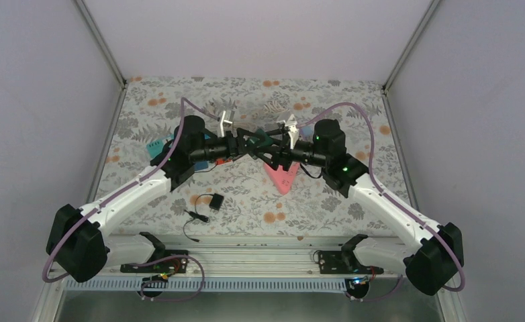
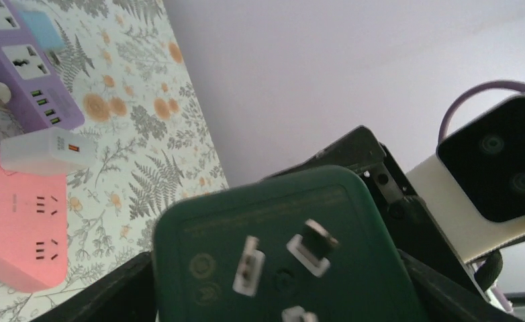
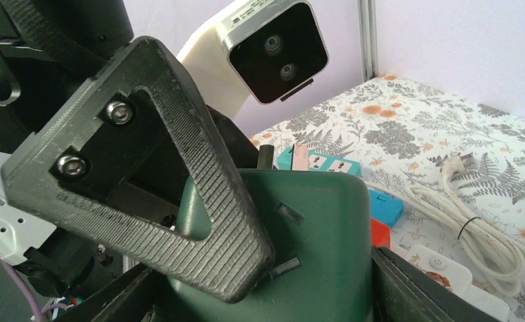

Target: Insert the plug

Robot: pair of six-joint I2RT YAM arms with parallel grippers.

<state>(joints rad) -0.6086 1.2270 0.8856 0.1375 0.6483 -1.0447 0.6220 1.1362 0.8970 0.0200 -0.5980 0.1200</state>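
Both arms meet mid-air; left hand [image 1: 248, 143] is closing on the green plug and right hand [image 1: 270, 149] clamps it

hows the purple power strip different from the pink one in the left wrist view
The purple power strip has universal sockets and a row of green USB ports; the pink power strip shows only plain slot sockets. The purple one lies farther from the camera, the pink one nearer. Both lie flat on the floral table cover.

The matt green plastic plug [image 2: 273, 218] has shiny metal prongs [image 2: 311, 247]; the fingers [image 3: 203, 178] are ribbed black plastic.
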